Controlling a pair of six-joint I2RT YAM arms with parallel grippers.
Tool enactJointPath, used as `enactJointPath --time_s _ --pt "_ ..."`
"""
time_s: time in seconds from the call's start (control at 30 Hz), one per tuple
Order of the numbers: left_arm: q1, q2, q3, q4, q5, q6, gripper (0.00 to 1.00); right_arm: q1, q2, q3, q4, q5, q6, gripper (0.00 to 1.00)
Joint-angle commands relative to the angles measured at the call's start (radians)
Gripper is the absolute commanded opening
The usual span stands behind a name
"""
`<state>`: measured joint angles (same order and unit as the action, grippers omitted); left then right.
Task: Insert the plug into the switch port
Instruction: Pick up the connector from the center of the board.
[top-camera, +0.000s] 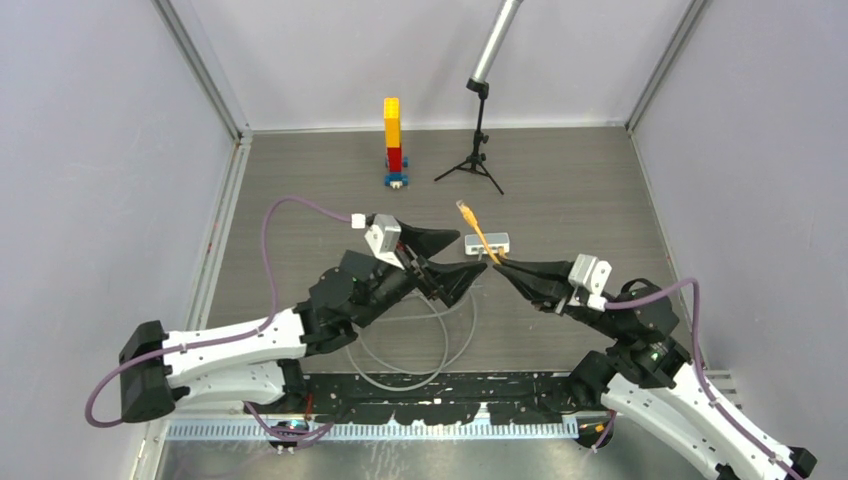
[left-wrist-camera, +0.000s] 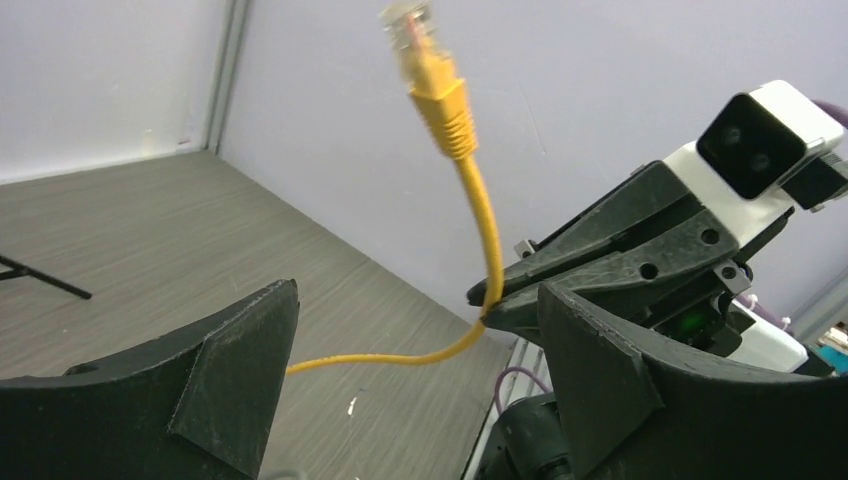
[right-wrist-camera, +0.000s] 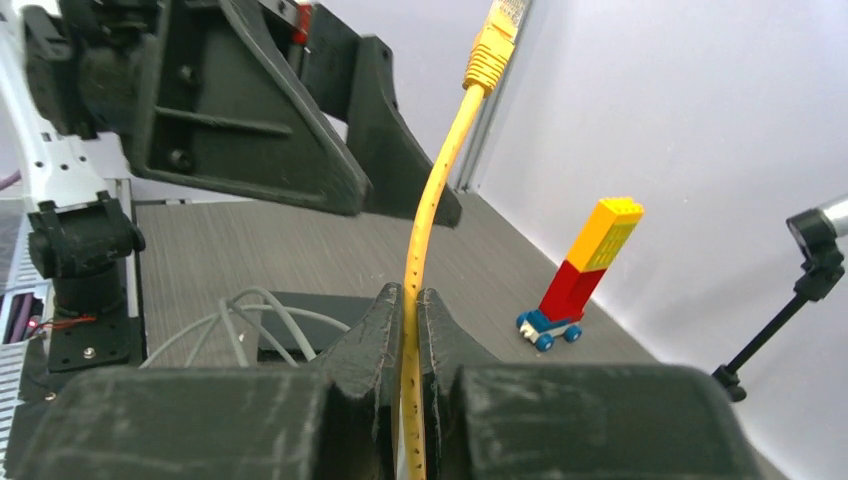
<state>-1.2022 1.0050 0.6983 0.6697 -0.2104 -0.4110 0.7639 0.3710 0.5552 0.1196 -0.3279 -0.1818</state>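
Observation:
A yellow cable (top-camera: 480, 235) rises from my right gripper (top-camera: 497, 267), which is shut on it a short way below the plug (top-camera: 463, 207). The clear plug (right-wrist-camera: 497, 30) points up in the air, held by nothing but the cable. My left gripper (top-camera: 472, 252) stands open right beside it, its fingers either side of the cable (left-wrist-camera: 487, 230) without touching. The small white switch box (top-camera: 487, 243) lies on the table just behind both grippers' tips. Its port is too small to make out.
A yellow, red and blue brick tower (top-camera: 393, 140) and a black tripod (top-camera: 478, 150) stand at the back. Loops of grey cable (top-camera: 420, 345) lie on the table between the arms. Grey walls close in left and right.

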Motion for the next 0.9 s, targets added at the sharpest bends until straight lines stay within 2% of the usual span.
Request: enactJointPath --time_s 0.0,0.17,0.3,0.4,0.47,0.53,0.63,0.73,0.87 --pt "0.001 0.040 0.033 0.196 0.051 0.051 0.90 0.003 -0.047 0.021 0.064 -0.066 -0.028 0.00" --pt "0.001 0.101 0.039 0.345 0.098 0.064 0.78 0.003 -0.069 0.023 0.015 -0.085 -0.010 0.00" --pt "0.000 0.121 0.048 0.402 0.149 0.047 0.70 0.003 -0.100 0.013 0.011 -0.082 0.016 0.00" --pt "0.000 0.132 0.058 0.406 0.187 0.043 0.42 0.002 -0.121 0.009 0.010 -0.089 0.033 0.01" --pt "0.001 0.137 0.061 0.406 0.196 0.037 0.28 0.002 -0.125 0.010 0.004 -0.098 0.046 0.00" --pt "0.001 0.142 0.065 0.411 0.205 0.033 0.17 0.003 -0.127 0.014 -0.009 -0.116 0.059 0.00" --pt "0.000 0.150 0.077 0.412 0.305 0.051 0.02 0.003 -0.126 0.025 -0.035 -0.132 0.087 0.00" --pt "0.001 0.150 0.082 0.415 0.434 0.106 0.00 0.002 -0.137 0.035 -0.066 -0.148 0.102 0.01" --pt "0.000 0.153 0.100 0.375 0.532 0.124 0.00 0.002 -0.162 0.034 -0.079 -0.143 0.118 0.01"
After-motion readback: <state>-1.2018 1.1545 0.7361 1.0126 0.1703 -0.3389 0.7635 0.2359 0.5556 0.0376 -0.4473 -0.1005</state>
